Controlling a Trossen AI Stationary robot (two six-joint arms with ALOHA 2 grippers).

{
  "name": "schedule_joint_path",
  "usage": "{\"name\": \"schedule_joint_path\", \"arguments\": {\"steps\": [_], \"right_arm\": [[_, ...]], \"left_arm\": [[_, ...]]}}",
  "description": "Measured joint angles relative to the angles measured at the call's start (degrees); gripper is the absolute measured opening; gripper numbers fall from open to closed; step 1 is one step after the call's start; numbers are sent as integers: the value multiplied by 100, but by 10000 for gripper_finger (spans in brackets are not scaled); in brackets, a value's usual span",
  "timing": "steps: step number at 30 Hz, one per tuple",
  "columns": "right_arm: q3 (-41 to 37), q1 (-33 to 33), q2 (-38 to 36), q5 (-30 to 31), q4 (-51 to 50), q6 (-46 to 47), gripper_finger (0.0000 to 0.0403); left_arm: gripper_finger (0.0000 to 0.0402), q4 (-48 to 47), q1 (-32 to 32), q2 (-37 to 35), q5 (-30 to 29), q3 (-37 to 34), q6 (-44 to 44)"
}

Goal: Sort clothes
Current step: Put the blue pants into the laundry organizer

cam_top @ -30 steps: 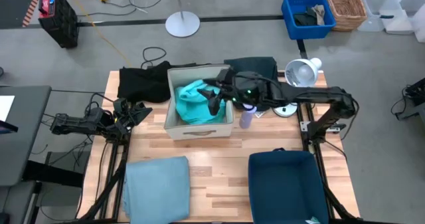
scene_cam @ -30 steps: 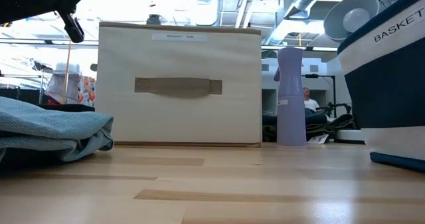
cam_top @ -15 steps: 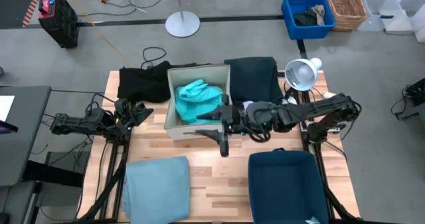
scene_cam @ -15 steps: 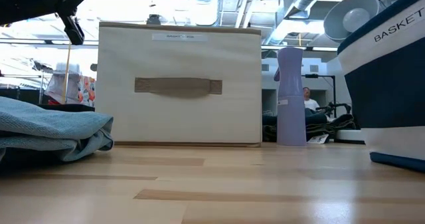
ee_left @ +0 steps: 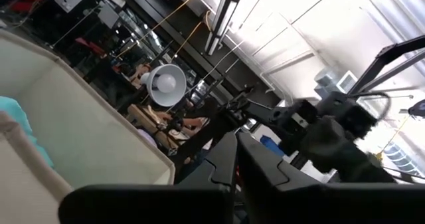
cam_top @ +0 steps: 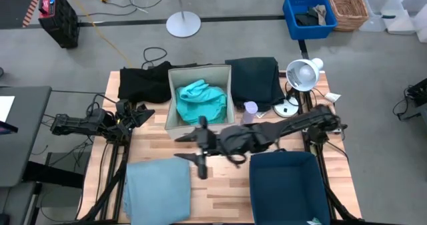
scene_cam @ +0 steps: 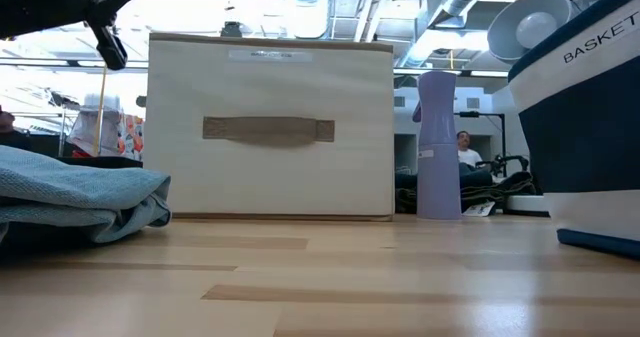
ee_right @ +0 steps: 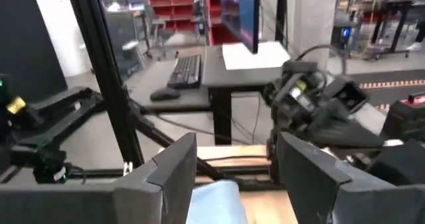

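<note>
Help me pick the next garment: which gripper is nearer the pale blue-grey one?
The right gripper: it hangs open just past the pale blue-grey garment's far edge. The left gripper sits shut at the table's left edge, farther off.

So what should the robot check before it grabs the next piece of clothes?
1. Right gripper jaws open and holding nothing: ok.
2. Pale blue garment lying free on the table, nothing on it: ok.
3. Turquoise garment inside the beige box: ok.
4. Black garment and dark green garment not sorted yet, on either side of the box: not ok.
5. Left gripper parked at the table's edge, jaws shut: ok.
</note>
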Motion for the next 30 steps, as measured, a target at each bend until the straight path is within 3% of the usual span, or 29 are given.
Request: {"name": "schedule_joint_path", "arguments": {"steps": [6,12,23,30], "right_arm": [[1378,0,1214,-37,-940,6,224],[2203,105,2198,-46,-1654,327,224],[2330,69,3073,-395,-2923,1809,226],[2336,-18,3151,-452,-3295,2499,260]], "left_arm": [[11,-76,0,0,2,0,-35],[11,-273,-2,0,36,0,-123],[11,-447,-2,0,234,0,-295],[11,-447,-2,0,270,0,-297]]}}
